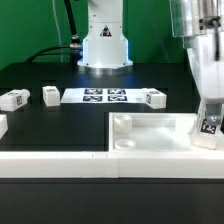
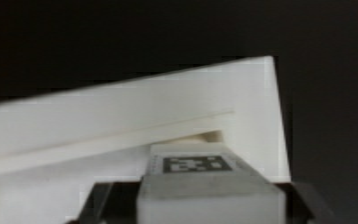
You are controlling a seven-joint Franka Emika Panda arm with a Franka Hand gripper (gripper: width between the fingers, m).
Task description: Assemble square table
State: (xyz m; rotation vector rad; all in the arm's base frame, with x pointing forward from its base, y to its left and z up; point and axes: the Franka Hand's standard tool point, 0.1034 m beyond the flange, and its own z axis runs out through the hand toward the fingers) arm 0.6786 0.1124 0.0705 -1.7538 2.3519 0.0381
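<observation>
The white square table top (image 1: 160, 136) lies tray-like with its raised rim up, at the exterior view's lower right, against the white border wall (image 1: 55, 163). My gripper (image 1: 210, 114) is shut on a short white tagged leg (image 1: 210, 124) and holds it upright over the top's right-hand part. In the wrist view the held leg (image 2: 197, 185) sits between my dark fingers (image 2: 101, 205), its tag facing the camera, and the table top (image 2: 123, 120) is below it. Whether the leg touches the top I cannot tell.
Loose tagged legs lie on the black table: two at the left (image 1: 14, 99) (image 1: 50, 95), one right of the marker board (image 1: 154, 97), and another white part at the left edge (image 1: 2, 125). The marker board (image 1: 104, 96) lies before the robot base (image 1: 104, 45).
</observation>
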